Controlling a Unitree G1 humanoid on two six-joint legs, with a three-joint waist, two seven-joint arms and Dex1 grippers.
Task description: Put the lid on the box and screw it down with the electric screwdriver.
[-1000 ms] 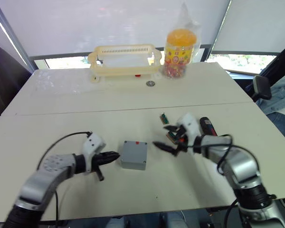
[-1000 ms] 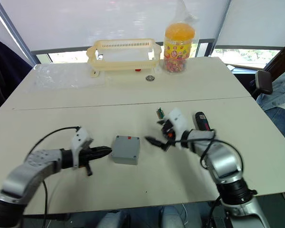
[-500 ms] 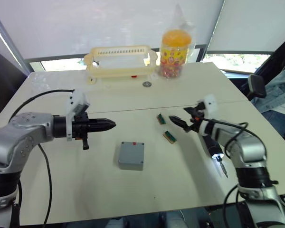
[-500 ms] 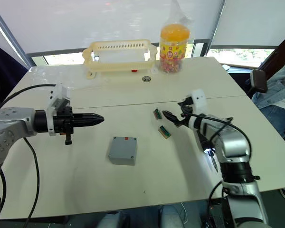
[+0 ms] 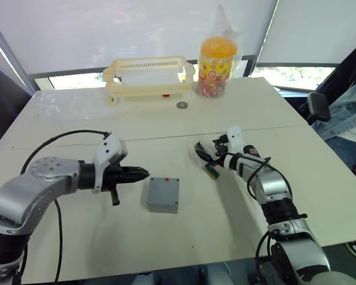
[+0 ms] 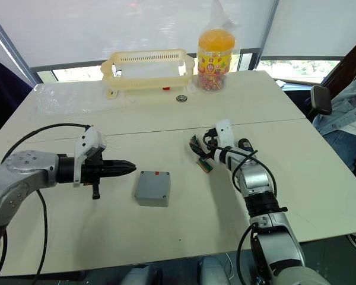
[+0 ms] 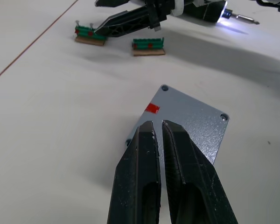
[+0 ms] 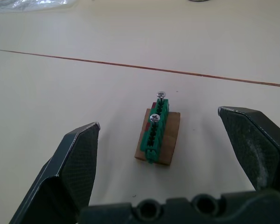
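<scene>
Fitting: lid (image 7: 189, 122) already sits on the box (image 5: 163, 194), mid-table.
Screws: some driven, it seems; 2 wait in green holder (image 8: 156, 133).
Left gripper (image 5: 143, 173): pinched, empty, beside box.
Right gripper (image 8: 163, 154): spread wide before holder.

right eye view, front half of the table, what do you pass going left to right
Left pincer with black fingers, shut → small grey square plastic box with its lid on and a red mark → green screw-holder block on brown card → right pincer, open.
</scene>
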